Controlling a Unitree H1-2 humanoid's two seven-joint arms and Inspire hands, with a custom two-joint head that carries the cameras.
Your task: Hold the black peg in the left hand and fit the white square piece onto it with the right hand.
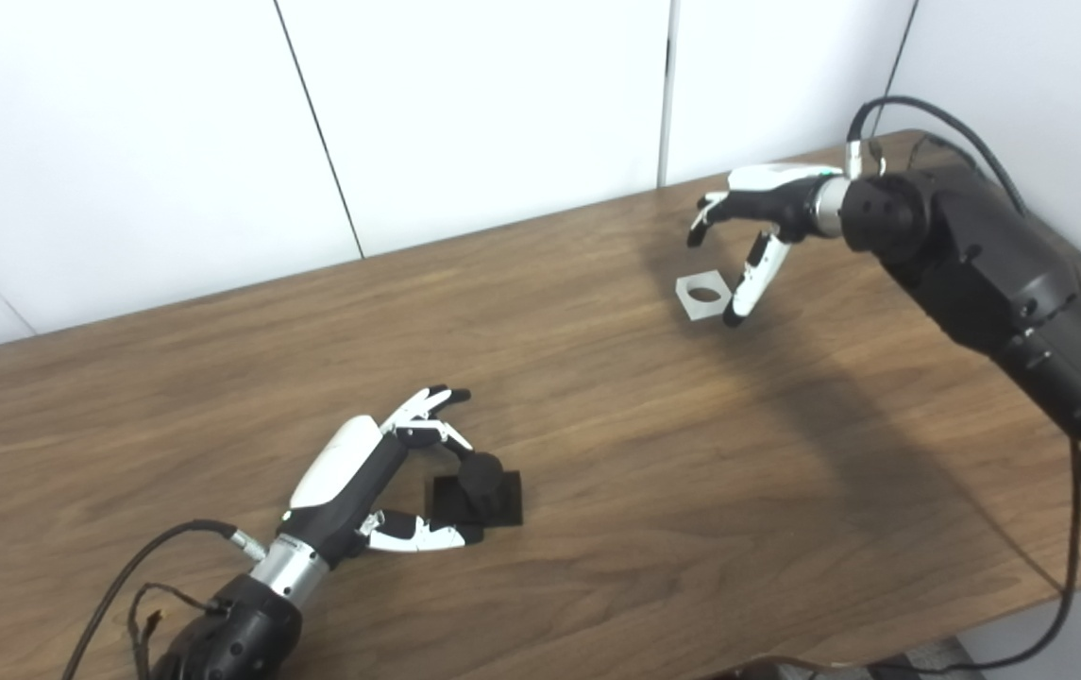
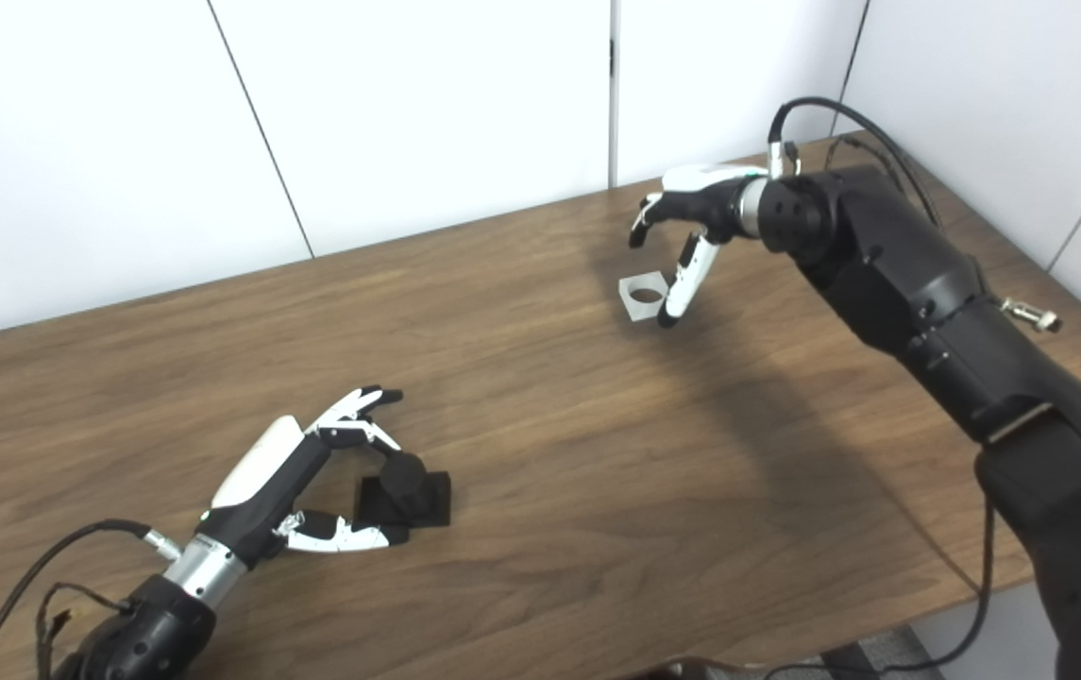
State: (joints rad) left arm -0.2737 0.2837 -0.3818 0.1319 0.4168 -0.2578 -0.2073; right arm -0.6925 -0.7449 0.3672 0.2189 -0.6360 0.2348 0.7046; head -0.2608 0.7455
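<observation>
The black peg [image 1: 483, 484], a short post on a square black base, stands on the wooden table [image 1: 653, 491] at the lower left. My left hand [image 1: 380, 472] reaches around it, fingers curled just over the post and thumb lying along the base's near edge. The hand is partly closed and the peg rests on the table. The white square piece [image 1: 702, 295], with a round hole in it, lies flat at the far right. Over it hovers my right hand [image 1: 752, 222], open, its thumb tip down beside the piece's right edge and its fingers raised behind the piece.
White wall panels [image 1: 483, 113] run along the table's far edge. The table's right corner and front edge lie near my right arm [image 1: 984, 274]. Black cables trail from both wrists, one hanging off the right front edge [image 1: 1064, 604].
</observation>
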